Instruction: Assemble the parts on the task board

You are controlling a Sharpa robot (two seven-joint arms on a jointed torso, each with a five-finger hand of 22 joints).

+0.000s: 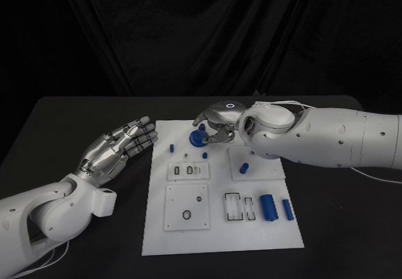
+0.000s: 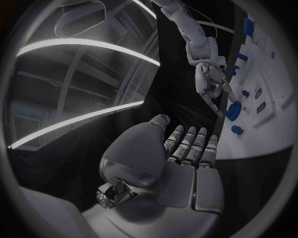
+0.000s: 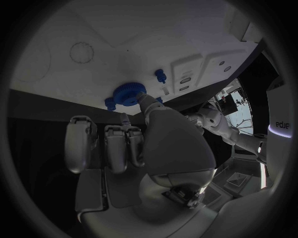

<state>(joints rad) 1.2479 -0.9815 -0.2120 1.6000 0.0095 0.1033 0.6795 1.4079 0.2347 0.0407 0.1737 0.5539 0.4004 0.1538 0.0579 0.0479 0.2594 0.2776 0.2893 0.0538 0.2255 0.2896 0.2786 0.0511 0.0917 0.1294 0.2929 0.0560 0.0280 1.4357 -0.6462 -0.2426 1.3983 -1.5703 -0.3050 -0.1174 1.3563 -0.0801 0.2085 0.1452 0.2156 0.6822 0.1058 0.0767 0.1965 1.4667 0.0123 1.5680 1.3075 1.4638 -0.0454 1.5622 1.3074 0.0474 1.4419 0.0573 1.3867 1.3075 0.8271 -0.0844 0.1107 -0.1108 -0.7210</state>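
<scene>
Right now the right hand [image 1: 220, 122] touches the edge of a round blue gear [image 1: 197, 138] at the far end of the task board [image 1: 219, 238], its flat face turned up; the left hand [image 1: 121, 147] hovers open just beside the board, fingers straight; the right is plainly nearer, the gear's axis standing roughly upright

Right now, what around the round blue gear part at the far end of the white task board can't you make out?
- Round blue gear part: head view, right hand covers its right edge; seating unclear.
- Right hand's grip: right wrist view, one finger meets the gear; how firmly it presses is unclear.
- Small blue peg: too small to identify.
</scene>
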